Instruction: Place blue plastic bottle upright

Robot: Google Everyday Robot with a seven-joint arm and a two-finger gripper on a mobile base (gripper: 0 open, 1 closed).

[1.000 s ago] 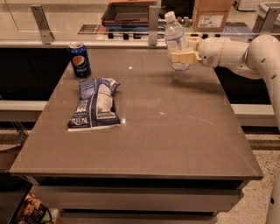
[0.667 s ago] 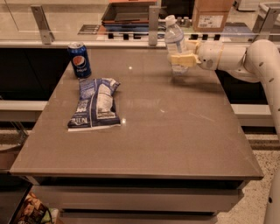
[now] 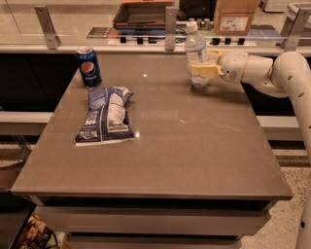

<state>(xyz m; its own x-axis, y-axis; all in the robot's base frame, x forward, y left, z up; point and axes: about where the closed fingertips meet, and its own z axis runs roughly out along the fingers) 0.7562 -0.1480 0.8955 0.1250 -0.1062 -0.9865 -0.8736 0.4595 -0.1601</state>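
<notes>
grey-brown stone-look table fills most of the camera view. the blue plastic bottle stands upright near the table's far right part, its white cap on top and its base at or just above the surface; contact with the table cannot be told. the gripper reaches in from the right on a white arm, and its pale yellow fingers are closed around the lower half of the bottle, gripping it from both sides. well apart, near the far left edge, a dark blue pepsi can stands upright. just in front of the can a blue-and-white snack bag lies flat. beyond the table sits a cardboard box.
</notes>
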